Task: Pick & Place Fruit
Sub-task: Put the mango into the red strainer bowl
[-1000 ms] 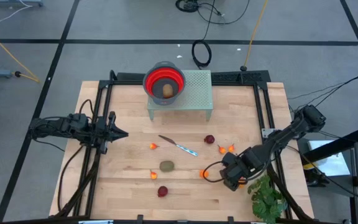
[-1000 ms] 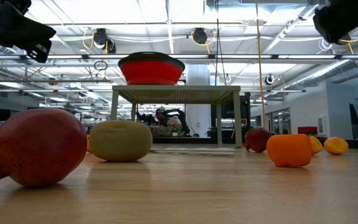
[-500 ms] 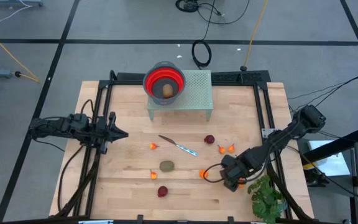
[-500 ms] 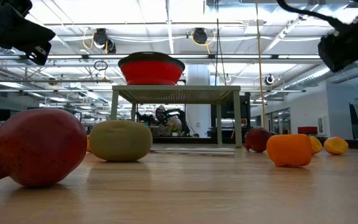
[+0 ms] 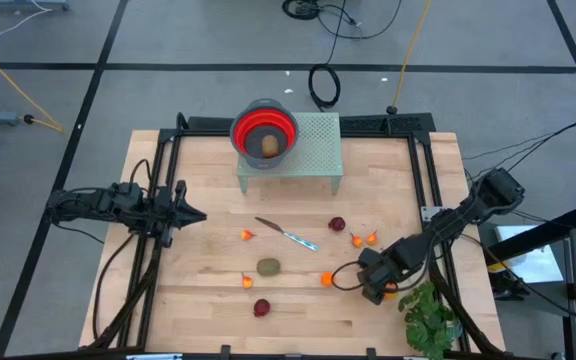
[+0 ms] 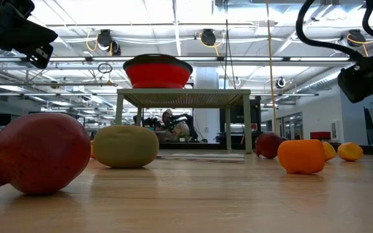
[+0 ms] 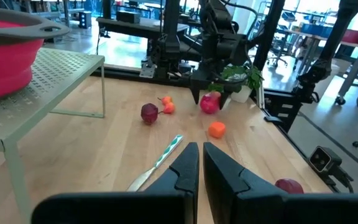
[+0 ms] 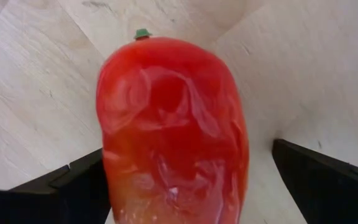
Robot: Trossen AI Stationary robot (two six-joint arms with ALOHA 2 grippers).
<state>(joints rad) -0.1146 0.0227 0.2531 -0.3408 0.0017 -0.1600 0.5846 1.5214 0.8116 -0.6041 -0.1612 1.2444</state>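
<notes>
While the left end effector is kept shut near the desk's left edge, the right end effector is spread wide around the red-orange fruit near the right edge, not clamped.

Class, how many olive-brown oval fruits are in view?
2. One oval sits in the red bowl; the other oval lies on the table, mid-board. More may be hidden.

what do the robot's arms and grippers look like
Both arms are dark, nearly black, built of jointed segments with black cables looping along them. The left gripper ends in two slim, pointed black fingers with flat angular faces. The right gripper has the same blocky dark fingers. No markings are visible.
</notes>
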